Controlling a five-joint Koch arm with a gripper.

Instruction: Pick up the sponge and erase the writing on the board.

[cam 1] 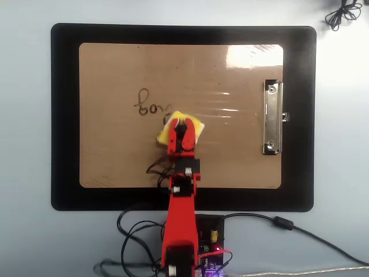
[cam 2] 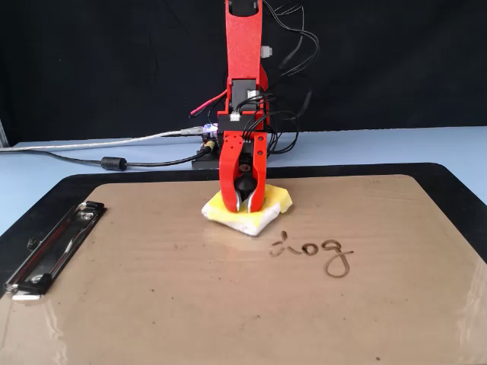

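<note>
The yellow sponge (cam 1: 197,127) (cam 2: 277,202) lies flat on the tan board (cam 1: 115,156) (cam 2: 228,312), with its white layer showing at the near edge in the fixed view. My red gripper (cam 1: 180,120) (cam 2: 244,206) points straight down and is shut on the sponge, one finger on each side. The writing (cam 1: 150,107) (cam 2: 312,249) that shows reads "dog". In the overhead view it sits just left of the sponge, touching its edge. In the fixed view it sits right of the sponge and nearer the camera. The rest of the board's surface is bare.
The board's silver clip (cam 1: 273,118) (cam 2: 53,247) sits on the right in the overhead view. A black mat (cam 1: 63,115) (cam 2: 122,182) surrounds the board. Cables (cam 1: 277,222) (cam 2: 114,162) and a small circuit board (cam 1: 210,239) lie by my arm's base.
</note>
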